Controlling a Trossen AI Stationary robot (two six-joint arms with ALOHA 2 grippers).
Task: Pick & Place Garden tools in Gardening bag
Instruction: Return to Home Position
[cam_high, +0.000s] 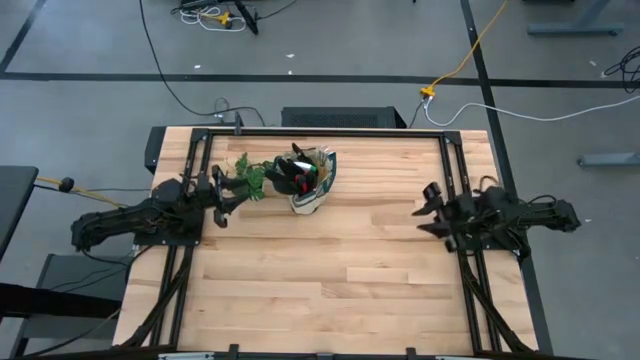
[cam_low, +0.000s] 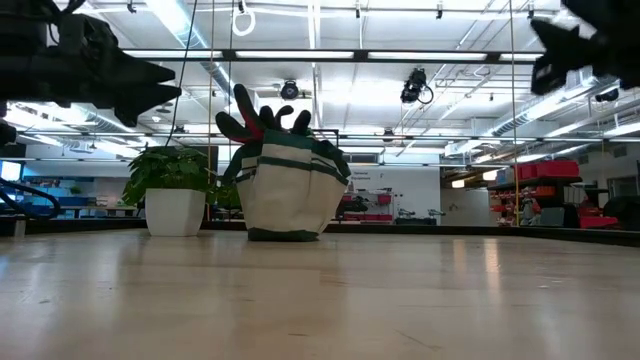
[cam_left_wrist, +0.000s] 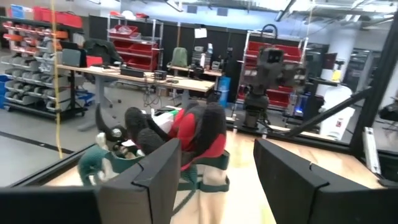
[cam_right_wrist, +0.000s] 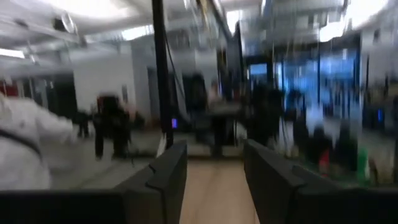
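High view has the gardening bag (cam_high: 318, 188) sitting near the far edge of the tabletop (cam_high: 330, 270), a bit left of the middle. The red-and-black glove (cam_low: 262, 120) is poking out of its top. A leafy plant (cam_high: 250, 178) is just beside the bag, on its left-edge side. The left gripper (cam_high: 221, 196) hangs by the plant, fingers spread, holding nothing. The right gripper (cam_high: 430, 210) is over by the right edge, well apart from the bag, also partly open and not holding anything.
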